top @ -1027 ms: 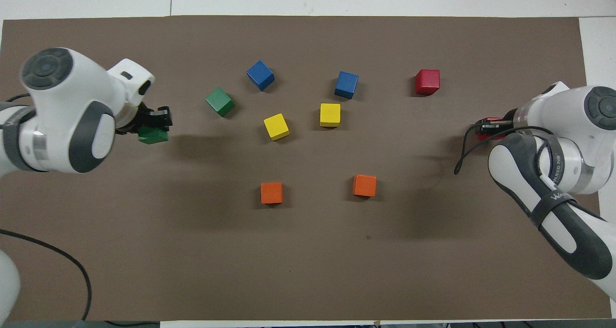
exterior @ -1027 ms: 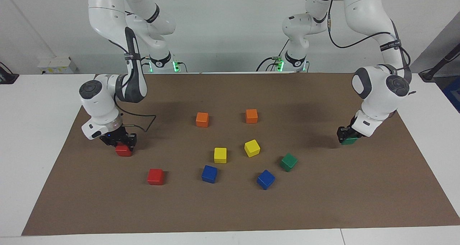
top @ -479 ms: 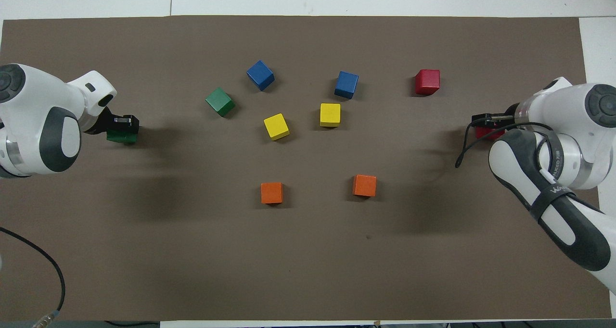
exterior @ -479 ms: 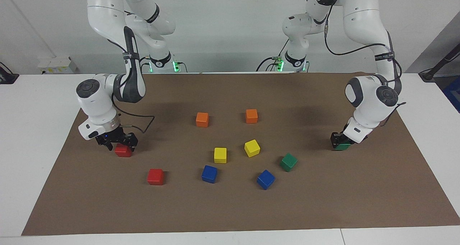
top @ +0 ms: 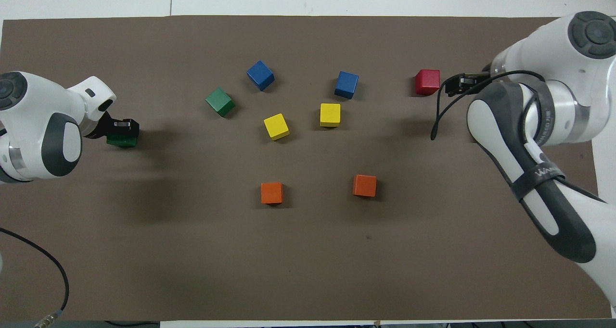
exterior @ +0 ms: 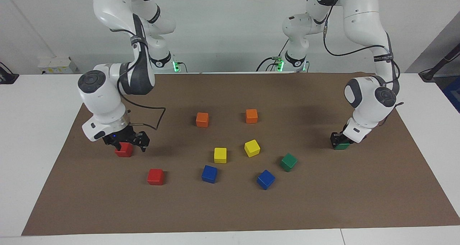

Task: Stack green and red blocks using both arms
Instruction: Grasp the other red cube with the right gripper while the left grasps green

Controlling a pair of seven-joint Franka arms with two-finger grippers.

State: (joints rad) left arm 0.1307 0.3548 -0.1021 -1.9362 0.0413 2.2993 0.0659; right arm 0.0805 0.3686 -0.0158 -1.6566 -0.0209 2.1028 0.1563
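One red block [exterior: 124, 150] rests on the brown mat [exterior: 230, 209] at the right arm's end. My right gripper [exterior: 127, 143] hangs open well above it; in the overhead view the right arm hides this block. Another red block [exterior: 155, 176] [top: 427, 82] lies farther from the robots, and in the overhead view the right gripper [top: 455, 85] appears beside it. At the left arm's end my left gripper [exterior: 337, 140] [top: 124, 126] is down on a green block [exterior: 341, 146] [top: 122, 140] that sits on the mat. A second green block [exterior: 288, 162] [top: 220, 101] lies loose nearer the middle.
Two orange cubes [exterior: 202, 119] [exterior: 251, 116], two yellow cubes [exterior: 220, 155] [exterior: 252, 148] and two blue cubes [exterior: 209, 174] [exterior: 265, 179] are scattered over the middle of the mat. White table borders the mat on all sides.
My right gripper opened, let go of the red block on the mat and rose well above it. My left gripper brought the green block down onto the mat, toward the left arm's end.
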